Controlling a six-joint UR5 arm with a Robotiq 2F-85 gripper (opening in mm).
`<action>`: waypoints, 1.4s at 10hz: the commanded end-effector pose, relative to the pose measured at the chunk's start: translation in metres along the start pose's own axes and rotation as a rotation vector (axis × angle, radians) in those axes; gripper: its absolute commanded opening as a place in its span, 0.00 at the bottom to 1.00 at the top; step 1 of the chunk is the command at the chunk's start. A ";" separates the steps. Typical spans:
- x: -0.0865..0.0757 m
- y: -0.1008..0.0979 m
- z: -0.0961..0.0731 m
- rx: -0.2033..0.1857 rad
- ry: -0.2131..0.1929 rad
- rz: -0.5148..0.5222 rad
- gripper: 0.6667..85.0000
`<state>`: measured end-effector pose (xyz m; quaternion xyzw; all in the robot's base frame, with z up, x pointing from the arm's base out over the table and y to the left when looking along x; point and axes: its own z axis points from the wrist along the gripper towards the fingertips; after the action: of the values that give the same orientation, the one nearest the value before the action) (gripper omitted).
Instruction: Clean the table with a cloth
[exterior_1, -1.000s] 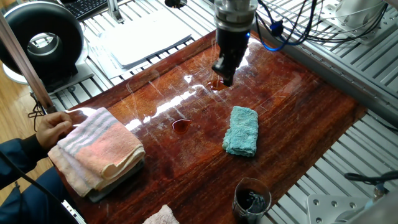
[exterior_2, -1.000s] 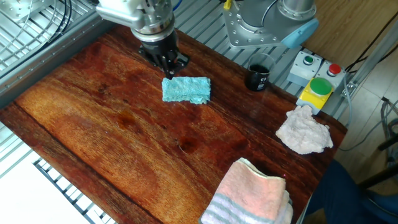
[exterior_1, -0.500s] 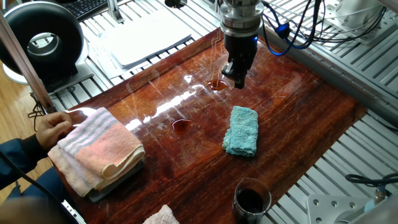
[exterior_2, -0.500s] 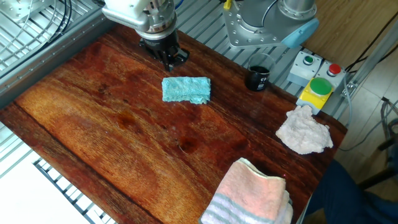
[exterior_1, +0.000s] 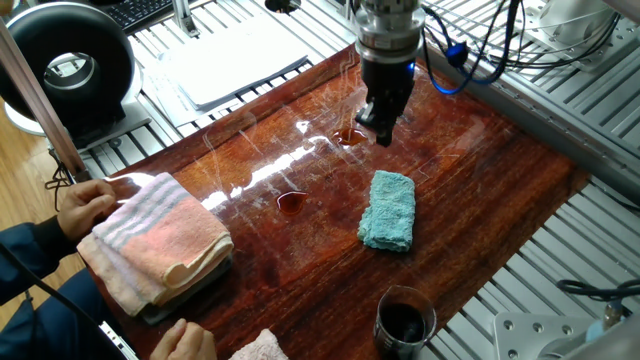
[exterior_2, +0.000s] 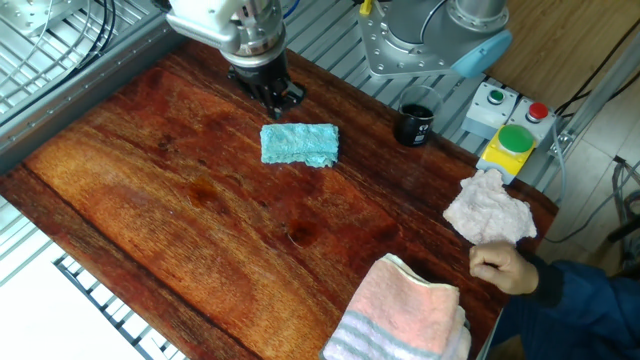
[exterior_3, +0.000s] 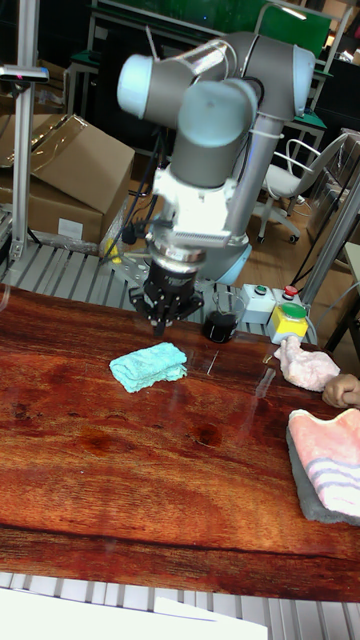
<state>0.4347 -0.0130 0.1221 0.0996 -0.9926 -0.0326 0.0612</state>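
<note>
The table (exterior_1: 480, 200) (exterior_2: 150, 200) (exterior_3: 100, 470) is a glossy reddish-brown board. On it lies the cloth (exterior_1: 388, 210) (exterior_2: 300, 144) (exterior_3: 148, 366), teal and fluffy, flat and untouched. My gripper (exterior_1: 383, 126) (exterior_2: 276, 100) (exterior_3: 165, 320) hangs well above the board, a short way behind the cloth on the side nearer the robot base. Its fingers meet at a point and hold nothing. Two small wet spots (exterior_1: 291, 202) (exterior_1: 349, 136) show on the wood.
A folded pink-and-grey striped towel (exterior_1: 155, 240) (exterior_2: 405, 315) (exterior_3: 330, 460) lies at one end. A pinkish-white cloth (exterior_2: 488, 208) (exterior_3: 300, 362) sits near it, with a person's hand (exterior_2: 500, 265) (exterior_1: 185, 340) close by. A clear glass beaker of dark liquid stands at the board's edge.
My gripper has come down a little and shifted away from the wet spot toward the board's robot-side edge. A person's hand has come in beside the pinkish-white cloth.
</note>
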 end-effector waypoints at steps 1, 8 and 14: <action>0.010 0.002 0.043 -0.042 -0.040 -0.087 0.24; 0.020 0.008 0.092 -0.006 -0.063 -0.352 1.00; 0.027 0.022 0.104 -0.039 -0.056 -0.354 1.00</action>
<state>0.3934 0.0011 0.0286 0.2697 -0.9609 -0.0534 0.0324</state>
